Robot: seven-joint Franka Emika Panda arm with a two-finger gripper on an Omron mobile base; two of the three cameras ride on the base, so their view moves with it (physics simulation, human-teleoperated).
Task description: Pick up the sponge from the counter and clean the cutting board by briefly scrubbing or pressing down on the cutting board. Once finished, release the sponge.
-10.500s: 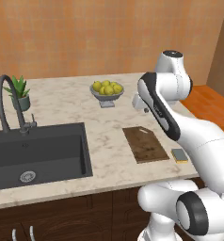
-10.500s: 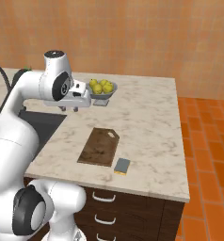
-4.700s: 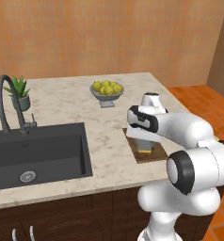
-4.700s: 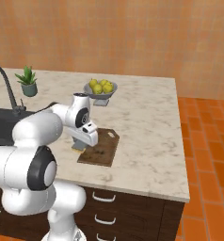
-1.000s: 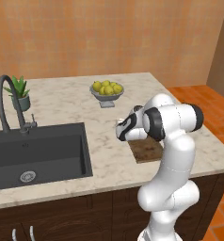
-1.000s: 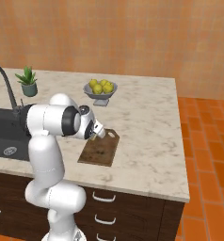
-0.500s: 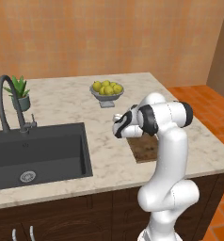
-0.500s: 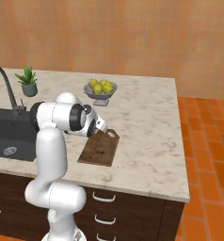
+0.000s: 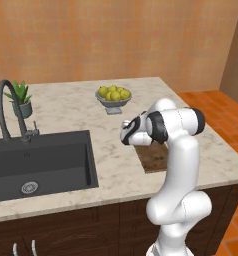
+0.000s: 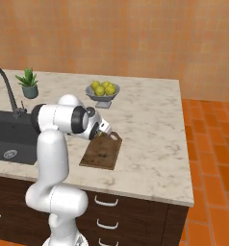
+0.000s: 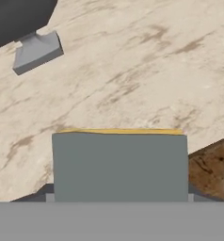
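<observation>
Sponge (image 11: 119, 164): flat grey-green face, yellow edge, apparently clamped in my gripper (image 10: 103, 133); mottled brown cutting board (image 10: 101, 152) beneath.

Two rear base views over counter (image 9: 66, 107); close hand view.

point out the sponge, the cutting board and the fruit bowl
sponge (image 11: 119, 164), hand view, on its grey-green face
cutting board (image 10: 101, 154), right base view, middle of the bare wood
fruit bowl (image 9: 113, 101), left base view, on its grey side
</observation>
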